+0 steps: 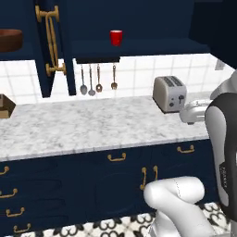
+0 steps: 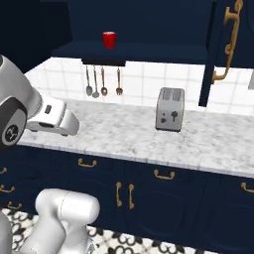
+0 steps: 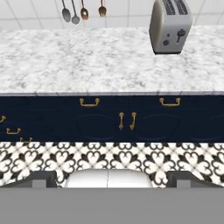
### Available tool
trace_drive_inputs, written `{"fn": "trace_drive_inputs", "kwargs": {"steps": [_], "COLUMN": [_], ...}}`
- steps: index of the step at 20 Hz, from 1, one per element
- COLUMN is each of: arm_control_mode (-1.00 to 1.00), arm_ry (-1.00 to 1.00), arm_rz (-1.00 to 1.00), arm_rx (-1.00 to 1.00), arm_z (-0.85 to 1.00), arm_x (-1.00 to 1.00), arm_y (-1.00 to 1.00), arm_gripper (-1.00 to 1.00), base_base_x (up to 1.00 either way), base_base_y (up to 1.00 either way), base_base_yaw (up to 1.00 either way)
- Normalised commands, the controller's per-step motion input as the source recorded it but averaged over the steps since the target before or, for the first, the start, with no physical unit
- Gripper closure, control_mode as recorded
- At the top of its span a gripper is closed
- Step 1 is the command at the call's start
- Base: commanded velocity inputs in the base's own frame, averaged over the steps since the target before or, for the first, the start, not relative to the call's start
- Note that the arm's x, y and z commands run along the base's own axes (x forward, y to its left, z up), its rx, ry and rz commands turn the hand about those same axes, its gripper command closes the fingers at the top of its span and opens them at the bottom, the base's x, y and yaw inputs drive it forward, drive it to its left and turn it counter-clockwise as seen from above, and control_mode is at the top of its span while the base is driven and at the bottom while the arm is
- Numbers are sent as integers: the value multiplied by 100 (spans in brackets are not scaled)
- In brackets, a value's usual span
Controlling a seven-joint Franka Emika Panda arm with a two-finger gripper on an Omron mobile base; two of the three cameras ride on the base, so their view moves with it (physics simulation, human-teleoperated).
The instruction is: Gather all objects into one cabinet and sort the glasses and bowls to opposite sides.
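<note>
In the upper centre of the left base view, the red cup (image 1: 116, 37) stands upright on the shelf of the open cabinet (image 1: 139, 47), alone and well apart from the brown bowl (image 1: 10, 40), whose rim shows at the upper left edge in a neighbouring compartment beyond the cabinet door (image 1: 52, 46). Below the shelf, utensils (image 1: 97, 79) hang against the tiled wall, and a toaster (image 1: 169, 94) stands at right of centre on the marble counter (image 1: 83, 125). In the hand view the gripper (image 3: 108, 180) sits at the bottom edge, its fingertips (image 3: 43, 180) spread wide with nothing between them, pointing across the patterned floor (image 3: 109, 159) toward the lower drawers. The arm appears withdrawn and low, presumably so the empty claw is free to fetch the next vessel; the bowl likely remains to be moved.
</note>
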Motion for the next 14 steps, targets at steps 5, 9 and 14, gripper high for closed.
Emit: {"fn": "trace_drive_inputs", "kwargs": {"steps": [5, 9, 14], "arm_control_mode": [100, 100, 100], "arm_ry": [0, 0, 0], "arm_rz": [0, 0, 0], "arm_rx": [0, 0, 0], "arm_z": [0, 0, 0], "arm_x": [0, 0, 0], "arm_y": [0, 0, 0], "arm_gripper": [-100, -100, -100], "base_base_x": [57, 55, 51], "base_base_y": [2, 1, 18], "base_base_yaw": [15, 0, -10]}}
